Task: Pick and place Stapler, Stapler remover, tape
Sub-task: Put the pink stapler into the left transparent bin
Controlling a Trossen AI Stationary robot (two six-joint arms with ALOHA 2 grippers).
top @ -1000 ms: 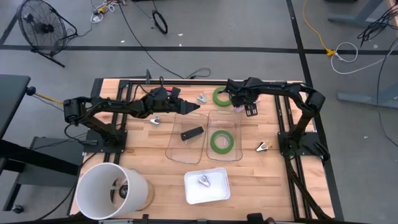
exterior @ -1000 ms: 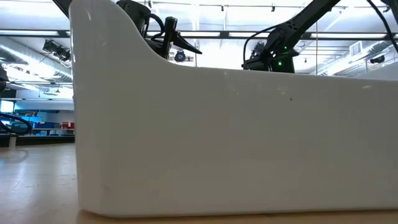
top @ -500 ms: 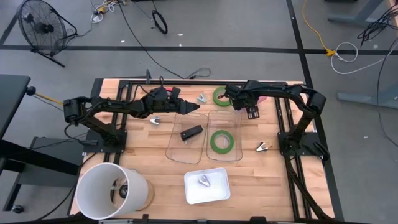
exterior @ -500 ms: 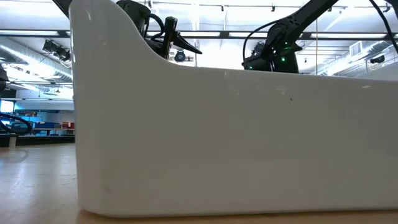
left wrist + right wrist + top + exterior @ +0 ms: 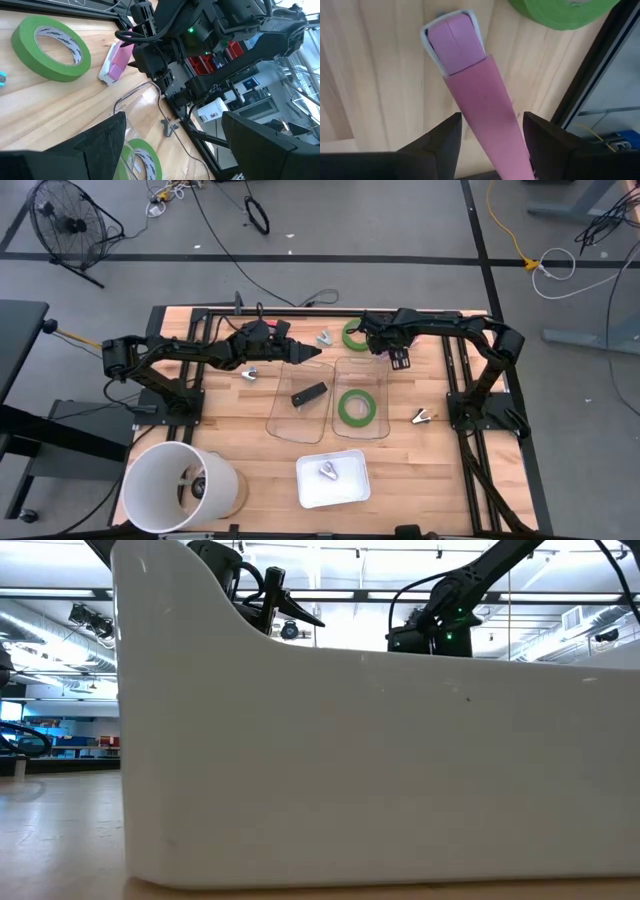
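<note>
2 dark arms are reaching over the wooden surface (image 5: 400, 450) from opposite sides. The right gripper (image 5: 490, 132) is sitting at the far edge, just beside a green tape ring (image 5: 355, 334), with its fingers (image 5: 440, 140) half open above a pink stapler (image 5: 470, 95) that is lying against the wood. The left gripper (image 5: 318, 352) is hovering over the far end of the left clear tray (image 5: 280, 425), its fingers (image 5: 95, 145) spread wide and holding nothing. A black stapler (image 5: 309, 393) is lying in that tray, and a second green tape ring (image 5: 357, 407) is lying in the right clear tray (image 5: 372, 430). Nearer, a white tray (image 5: 355, 485) is holding a small metal remover (image 5: 328, 471).
</note>
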